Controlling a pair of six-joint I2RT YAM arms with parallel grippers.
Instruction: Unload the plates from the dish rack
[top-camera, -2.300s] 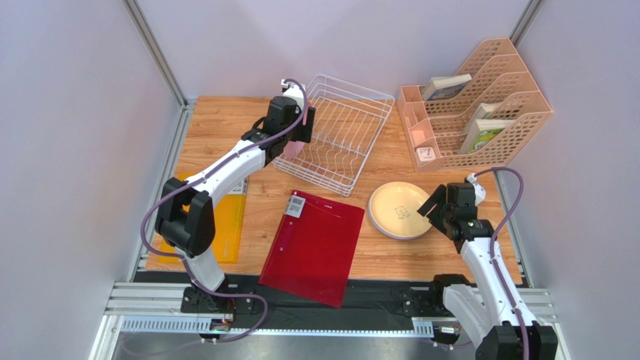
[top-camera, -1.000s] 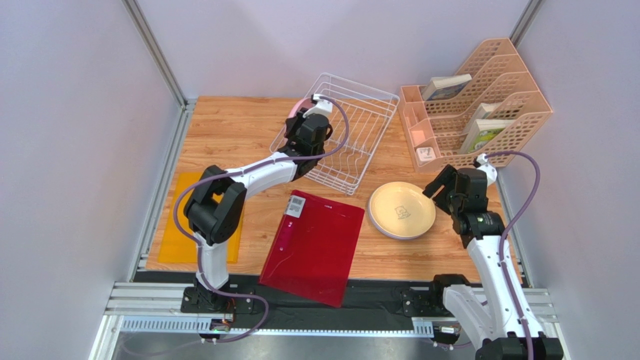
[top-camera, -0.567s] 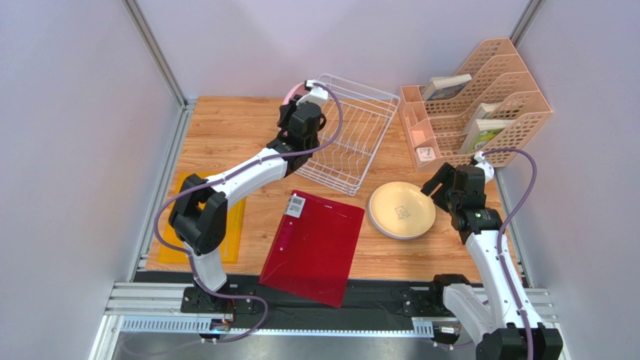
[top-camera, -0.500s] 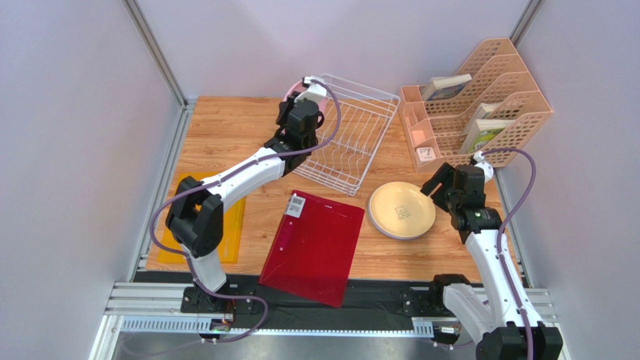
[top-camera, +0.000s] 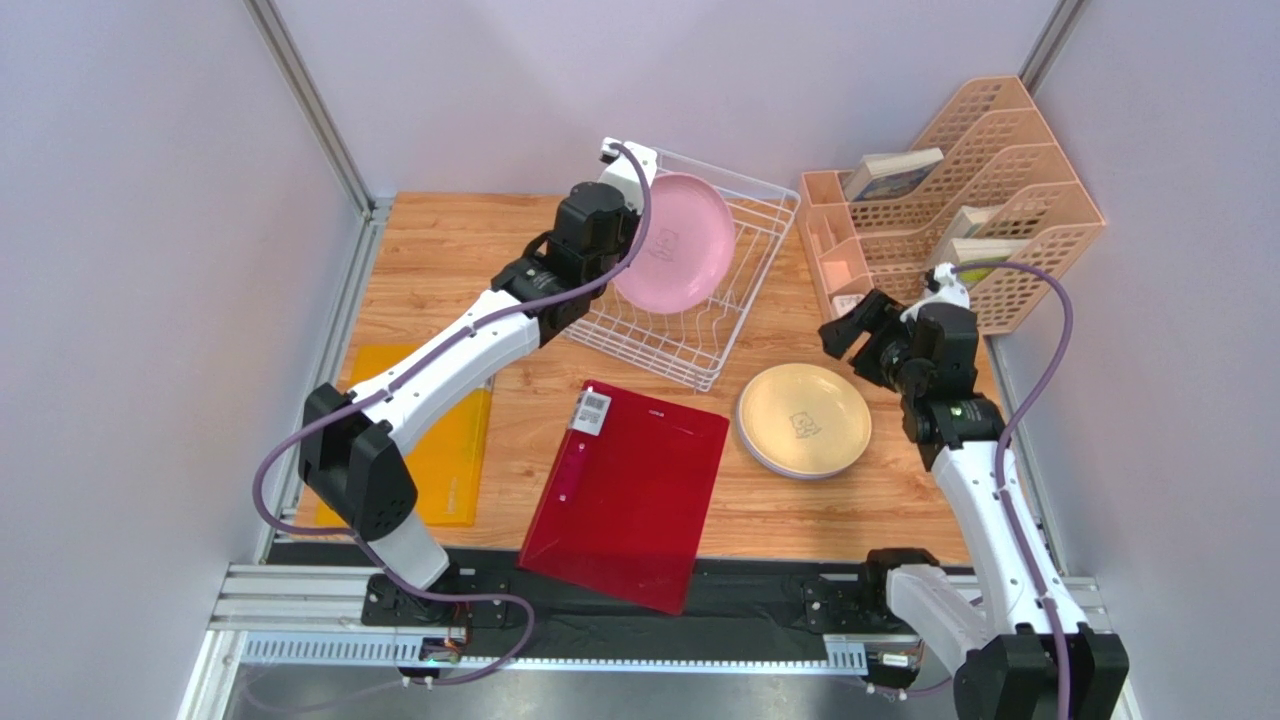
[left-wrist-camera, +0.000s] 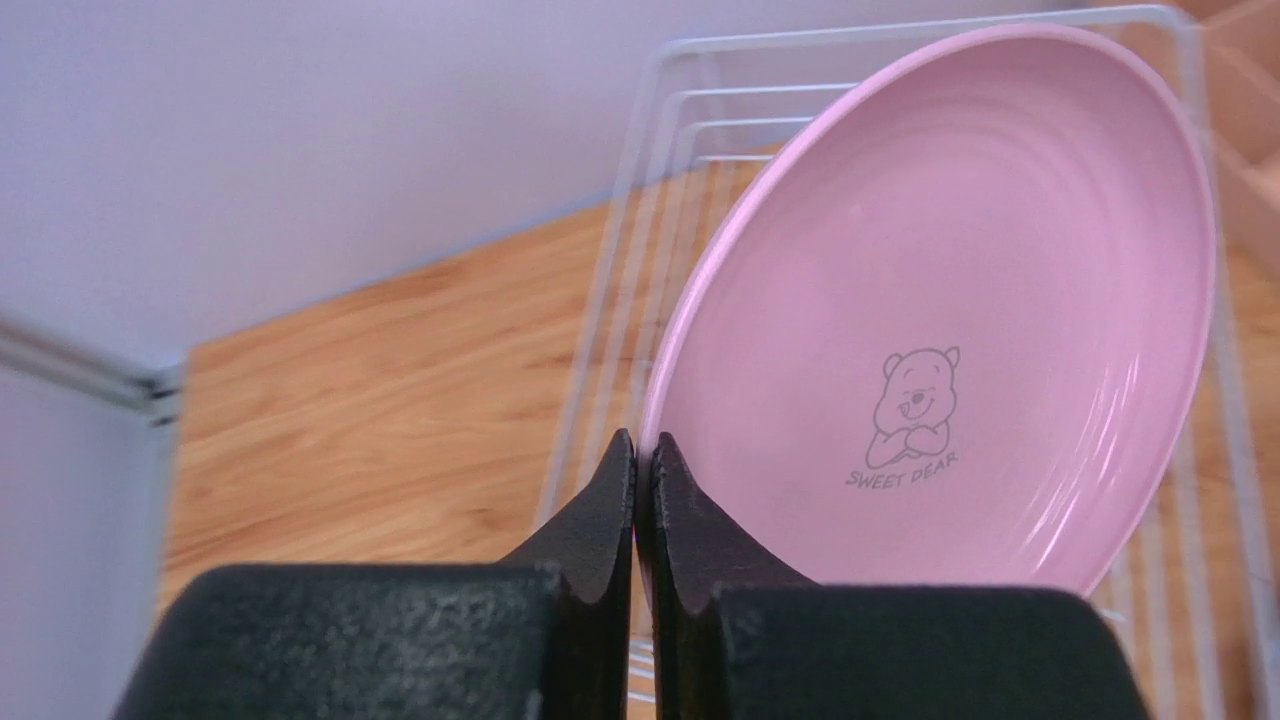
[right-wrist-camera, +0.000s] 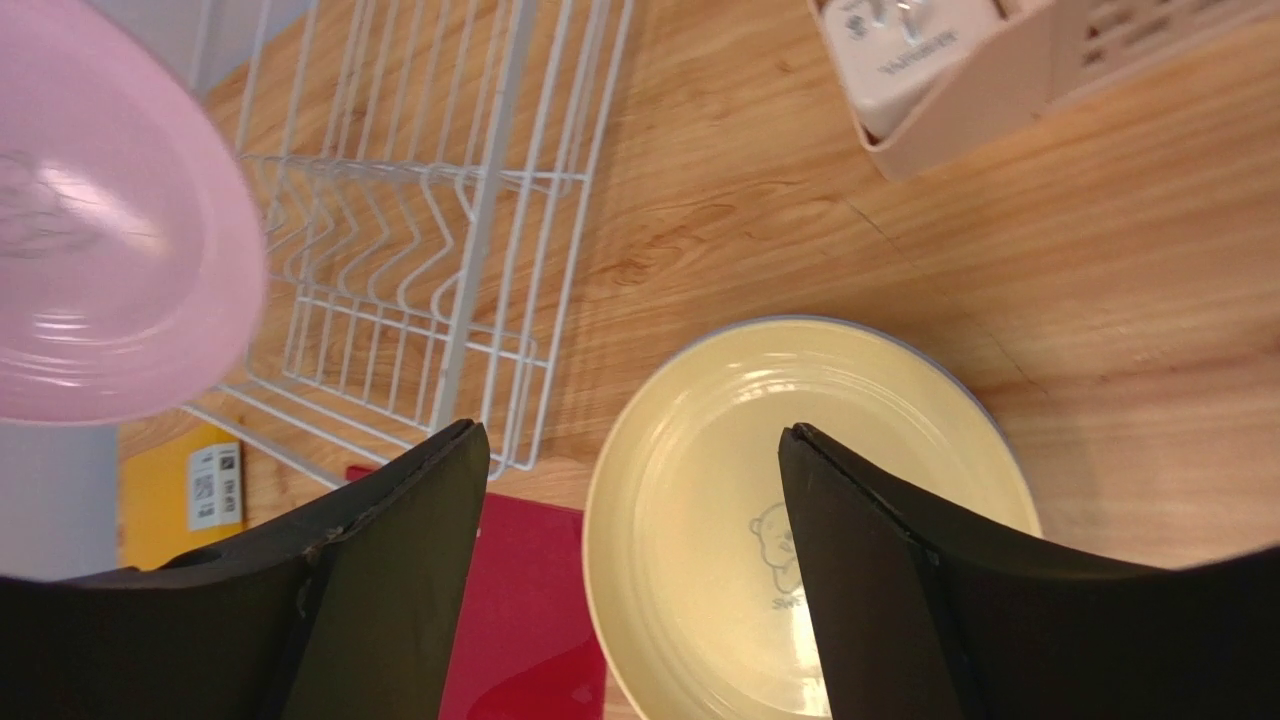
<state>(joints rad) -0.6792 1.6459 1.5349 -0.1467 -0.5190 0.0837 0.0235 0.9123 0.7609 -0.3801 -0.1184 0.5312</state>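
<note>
Left gripper (left-wrist-camera: 642, 450): fingers together, clamped on the near rim of the pink plate (left-wrist-camera: 962, 300). The pinch is on one edge only. The rest of the plate stands out beyond the fingertips, tilted, with its printed face toward the wrist camera.

In the top view the pink plate hangs over the middle of the dish rack (top-camera: 684, 330). It appears lifted off the prongs, though the lowest edge cannot be checked. No other plate shows in the rack.

Step in hand (judged): pass the plate to the right gripper, which then sets it down, probably on the tan-yellow plate (top-camera: 803, 420) lying flat on the table to the right of the rack.

- Edge grip with a long lever, so travel slowly and avoid sudden wrist rolls.
- Clear the rack's side wall before going down.
- Level the plate before lowering, and let go only once it is supported.

Right gripper (top-camera: 857, 333): fingers wide apart, holding nothing. It hovers near the tan-yellow plate's far-right rim, between that plate and the peach file organizer (top-camera: 977, 225). It is needed to take the pink plate's free edge.
</note>
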